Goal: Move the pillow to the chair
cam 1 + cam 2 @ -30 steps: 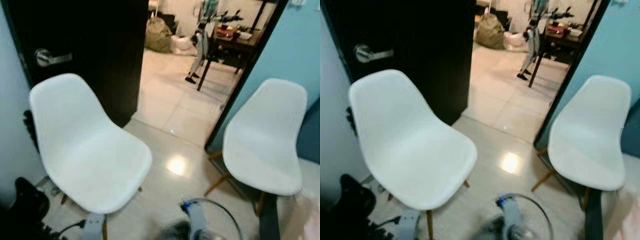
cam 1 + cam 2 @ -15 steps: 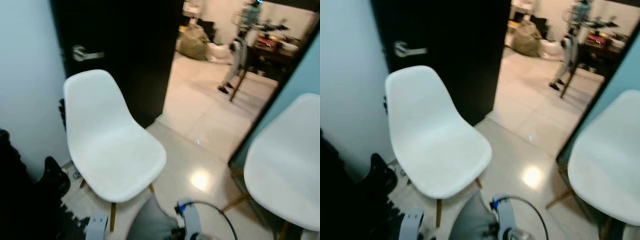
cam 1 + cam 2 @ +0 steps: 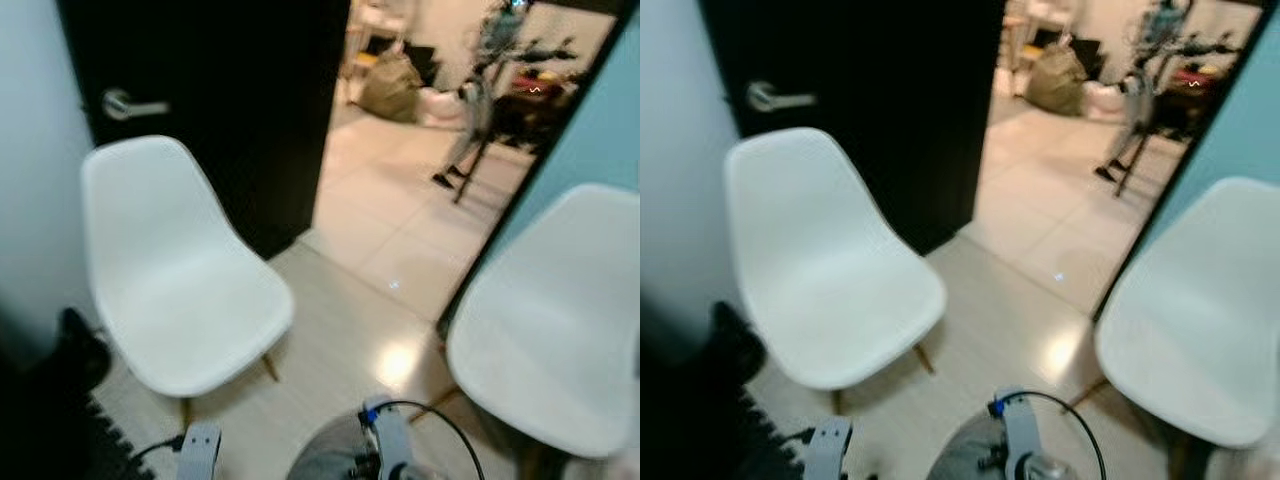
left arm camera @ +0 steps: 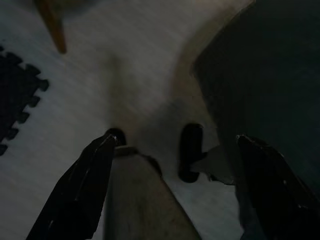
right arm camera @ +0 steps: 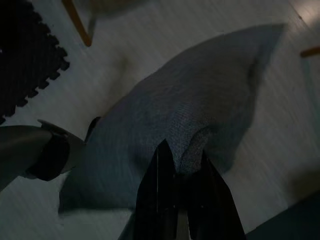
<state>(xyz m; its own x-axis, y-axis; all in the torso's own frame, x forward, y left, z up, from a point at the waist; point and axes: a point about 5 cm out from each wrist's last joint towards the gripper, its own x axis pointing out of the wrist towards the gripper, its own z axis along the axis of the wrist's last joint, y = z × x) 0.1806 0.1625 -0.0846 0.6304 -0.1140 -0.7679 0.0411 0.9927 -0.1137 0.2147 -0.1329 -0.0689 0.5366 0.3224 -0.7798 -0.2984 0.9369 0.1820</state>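
Pinching the grey pillow (image 5: 165, 135), right gripper (image 5: 181, 165) jaws.

Soft blur, floor glare, dim wrist views

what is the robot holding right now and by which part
The right gripper is shut on the grey pillow, pinching a fold of fabric near its middle. The left gripper is open and holds nothing.

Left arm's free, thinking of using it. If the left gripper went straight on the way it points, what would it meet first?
Probably the pale floor: the open left gripper points down at it. Depth is unclear.
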